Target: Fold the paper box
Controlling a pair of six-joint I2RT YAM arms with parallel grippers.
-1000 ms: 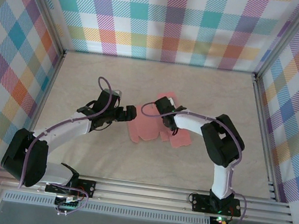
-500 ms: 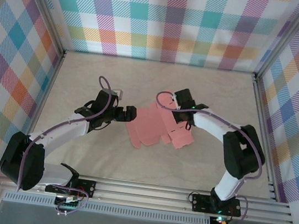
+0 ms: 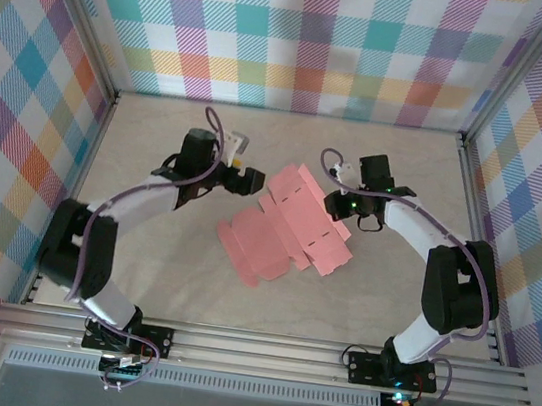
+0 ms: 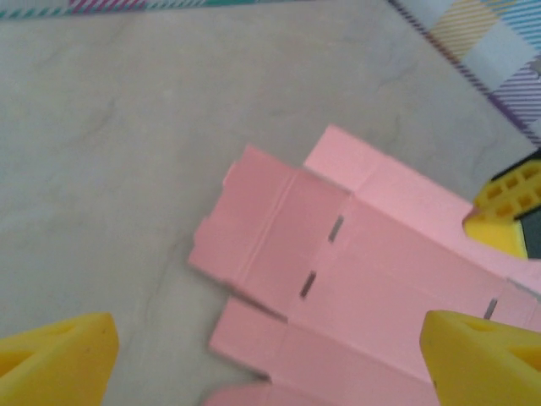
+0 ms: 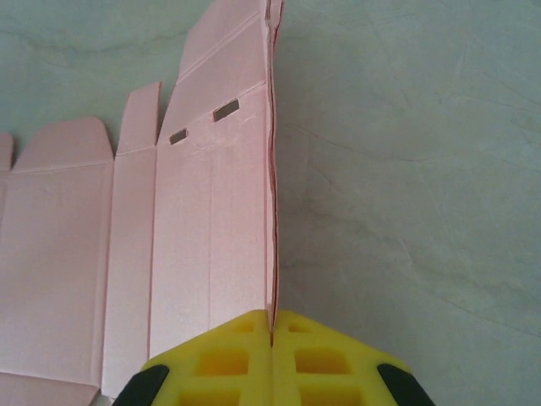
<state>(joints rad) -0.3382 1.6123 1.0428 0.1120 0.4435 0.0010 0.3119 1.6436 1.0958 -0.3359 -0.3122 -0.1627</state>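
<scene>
Plaid walls ring a pale marbled surface [image 3: 140,275], and the paper box [image 3: 293,228] lies near its middle as a mostly flat pink blank, with flaps and slots showing.

The right fingers [image 5: 228,359] are closed on the blank's right-hand edge. The wrist view shows that strip edge-on, apparently lifted along its crease while the other panels lie flat. The left fingers [image 4: 59,355] are spread wide above the bare table just off the blank's upper-left end and touch nothing.

The step in hand looks like raising a side wall. To do it well, the right arm should turn the pinched strip about the scored line rather than pull it, because thin card slides easily on this surface. The left fingers could come down on the base panel just beside that crease to pin the sheet, staying off the slots, which the tabs will need.
</scene>
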